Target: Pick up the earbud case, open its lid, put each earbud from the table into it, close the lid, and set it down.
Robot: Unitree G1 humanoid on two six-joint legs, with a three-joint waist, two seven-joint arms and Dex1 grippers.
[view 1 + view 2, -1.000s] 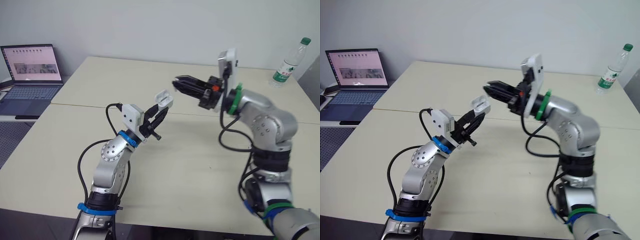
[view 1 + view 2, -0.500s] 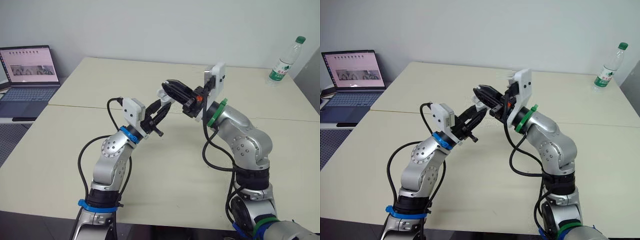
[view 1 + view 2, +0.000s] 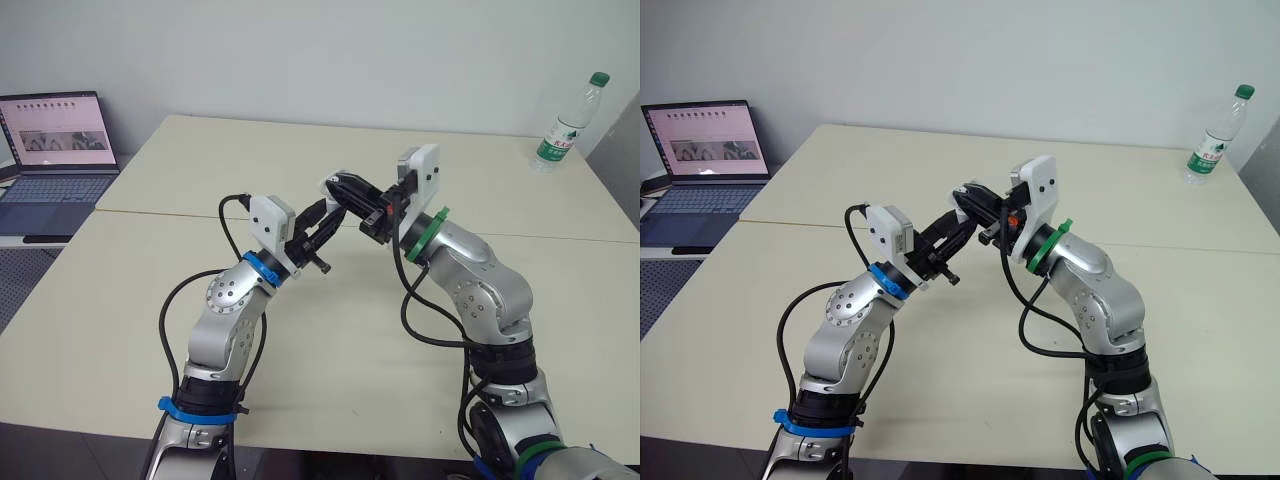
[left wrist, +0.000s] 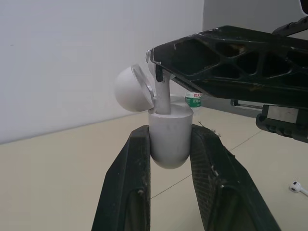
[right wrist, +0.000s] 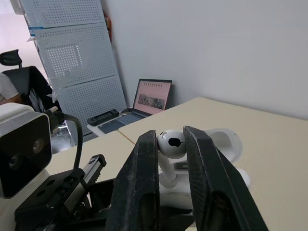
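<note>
Right pincer (image 5: 170,136) clamps earbud (image 5: 172,144) (stem in case (image 4: 168,139)); left pincer (image 4: 170,132) clamps open case.

Office or lab room: pale beige rectangular tables (image 3: 120,300) pushed together, open grey laptop (image 3: 55,165) off to one side, clear green-capped plastic water bottle (image 3: 568,125), white perforated pegboard panels (image 5: 67,62), plain white wall (image 3: 300,50).

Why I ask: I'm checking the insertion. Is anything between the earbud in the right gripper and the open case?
Nothing visible does. The lid is swung back off the mouth of the earbud case. The earbud, held by the right gripper, has its stem already in the opening. The left gripper clamps the case.
</note>
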